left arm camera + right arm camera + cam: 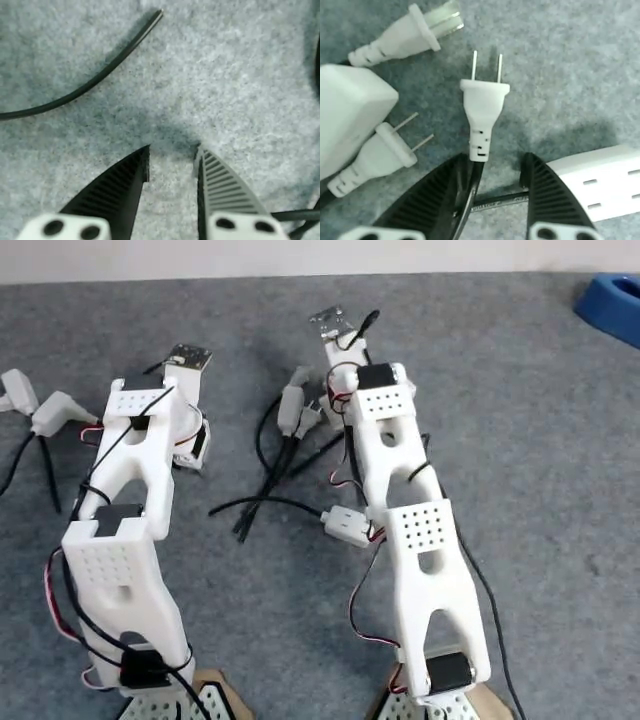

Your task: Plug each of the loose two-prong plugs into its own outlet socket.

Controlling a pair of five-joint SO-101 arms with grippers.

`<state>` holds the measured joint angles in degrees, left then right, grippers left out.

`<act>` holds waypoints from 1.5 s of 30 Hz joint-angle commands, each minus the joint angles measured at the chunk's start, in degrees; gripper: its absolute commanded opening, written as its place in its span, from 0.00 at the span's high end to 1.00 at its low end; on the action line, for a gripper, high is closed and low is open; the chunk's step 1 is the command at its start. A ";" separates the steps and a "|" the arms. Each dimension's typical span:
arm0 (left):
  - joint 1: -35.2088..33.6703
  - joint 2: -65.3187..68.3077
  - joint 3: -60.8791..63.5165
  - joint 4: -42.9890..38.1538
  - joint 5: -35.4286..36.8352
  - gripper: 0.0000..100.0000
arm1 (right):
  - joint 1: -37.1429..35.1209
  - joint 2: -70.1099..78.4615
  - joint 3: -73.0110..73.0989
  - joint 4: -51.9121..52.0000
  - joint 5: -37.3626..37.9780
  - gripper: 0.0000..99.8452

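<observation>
High view: 2 arms over grey carpet (540, 440). An outlying plug (58, 412) lies beside the left arm (130, 470), a plug cluster (298, 410) beside the right arm (395, 470).

Left wrist view: left gripper (172, 150) released, over carpet, near a black cable (95, 80).

Right wrist view: right gripper (496, 157) released, with the middle plug (482, 112) cord between its fingers. Outlet strip (600, 185) just beside 1 finger.
</observation>
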<state>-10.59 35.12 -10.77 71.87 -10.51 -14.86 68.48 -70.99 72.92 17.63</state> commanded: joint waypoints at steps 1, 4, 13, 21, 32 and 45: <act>-0.40 0.22 0.13 -1.23 0.26 0.84 | -1.80 -1.10 -0.22 -1.01 -0.53 0.82; -0.40 0.22 0.13 -1.23 0.26 0.84 | -4.62 -1.10 -0.40 -1.10 -0.53 0.82; -0.40 0.31 0.13 -1.23 0.18 0.84 | -11.21 -1.19 -0.84 -1.80 -0.62 0.82; -0.40 0.31 0.13 -1.23 0.18 0.84 | -10.95 -1.10 -0.31 -5.49 -0.35 0.82; -0.40 0.31 0.22 -1.23 0.18 0.84 | -6.64 -1.10 -0.22 -2.68 -0.26 0.98; -1.36 0.13 -0.22 -1.23 0.18 0.84 | -3.91 -5.32 -9.27 11.82 5.45 0.99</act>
<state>-10.86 35.12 -10.77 71.87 -10.51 -21.01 68.48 -74.51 79.52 21.05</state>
